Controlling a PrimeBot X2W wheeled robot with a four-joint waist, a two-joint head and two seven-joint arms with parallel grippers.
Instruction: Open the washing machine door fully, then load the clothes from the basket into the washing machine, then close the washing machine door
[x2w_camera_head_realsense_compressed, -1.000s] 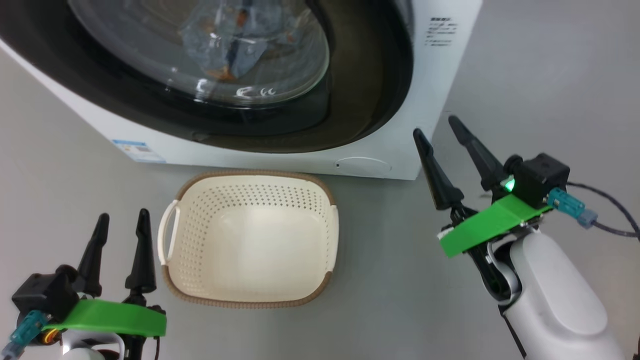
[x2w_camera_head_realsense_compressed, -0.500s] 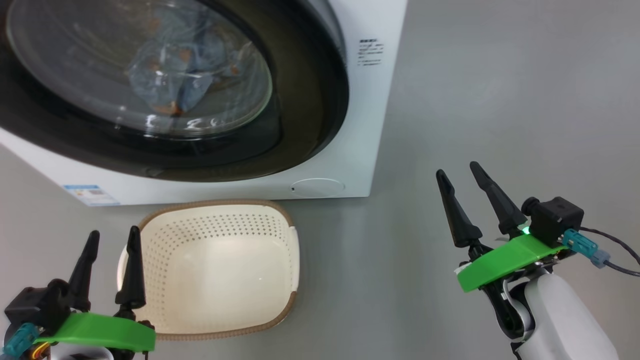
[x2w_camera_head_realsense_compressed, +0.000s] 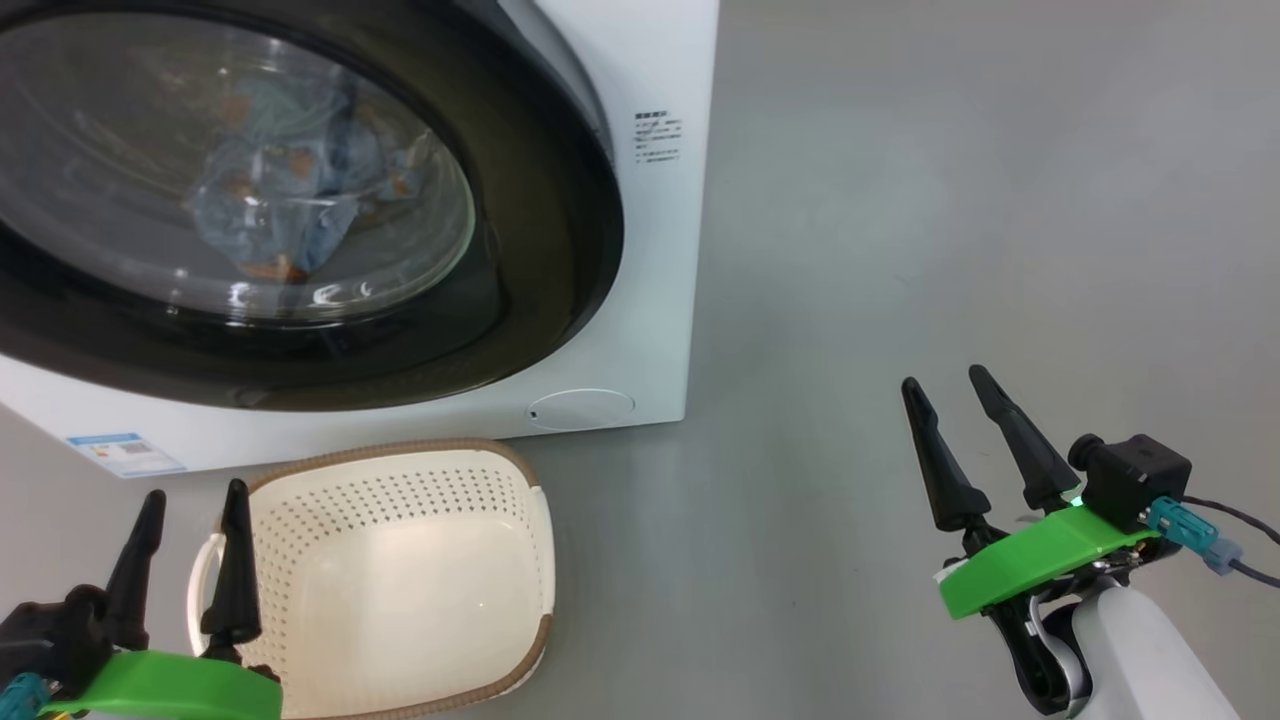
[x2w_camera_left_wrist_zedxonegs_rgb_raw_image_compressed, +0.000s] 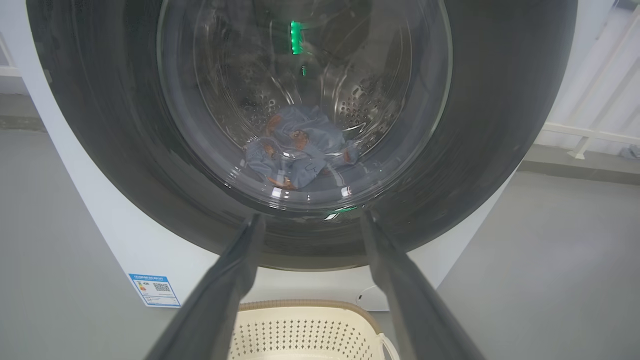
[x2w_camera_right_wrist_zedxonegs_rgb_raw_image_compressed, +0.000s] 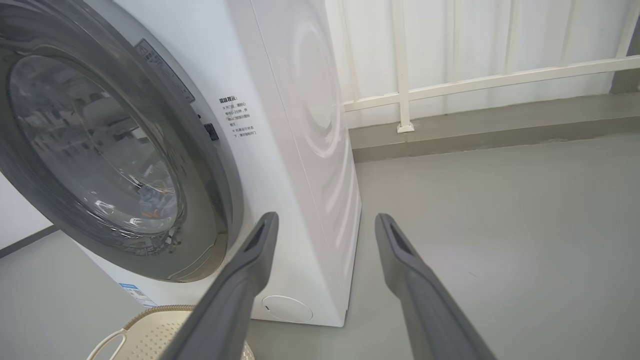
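On the washing machine (x2w_camera_head_realsense_compressed: 650, 300) front: blue label sticker (x2w_camera_left_wrist_zedxonegs_rgb_raw_image_compressed: 154, 289) w/ QR code at bottom-left, small black print (x2w_camera_head_realsense_compressed: 657, 137) near the right edge, too small to read. The washing machine door (x2w_camera_head_realsense_compressed: 560, 200) sits shut, glass facing out; clothes (x2w_camera_left_wrist_zedxonegs_rgb_raw_image_compressed: 300, 150) lie behind it in the drum. The basket (x2w_camera_head_realsense_compressed: 400, 560) stands just in front, mouth up. Wide grey floor (x2w_camera_head_realsense_compressed: 950, 200) lies right of the machine, w/ the right hand (x2w_camera_head_realsense_compressed: 943, 378) there, fingers spread; the left hand (x2w_camera_head_realsense_compressed: 196, 492) is in front by the basket, also spread.
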